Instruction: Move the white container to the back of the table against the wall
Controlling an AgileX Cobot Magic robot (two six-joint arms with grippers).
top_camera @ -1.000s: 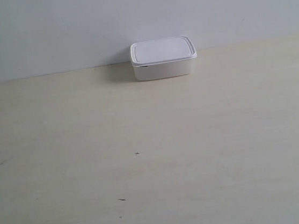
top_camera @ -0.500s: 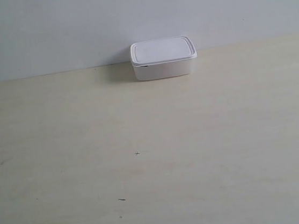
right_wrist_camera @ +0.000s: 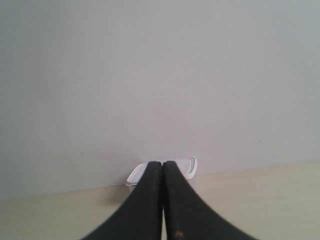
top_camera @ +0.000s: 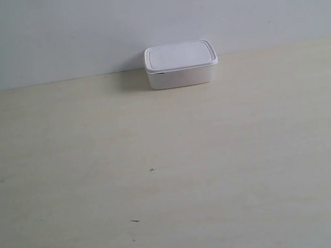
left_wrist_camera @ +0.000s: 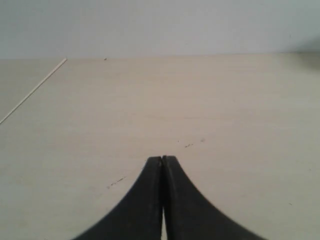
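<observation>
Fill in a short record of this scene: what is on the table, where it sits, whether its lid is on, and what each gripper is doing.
Object: white container
Lid: on, lying flat
Position: back of the table, at the foot of the wall
Contact with wall: cannot tell
Left gripper: shut, holding nothing, above the table
Right gripper: shut, holding nothing, pointing toward the white container, apart from it
Arms in exterior view: none visible
</observation>
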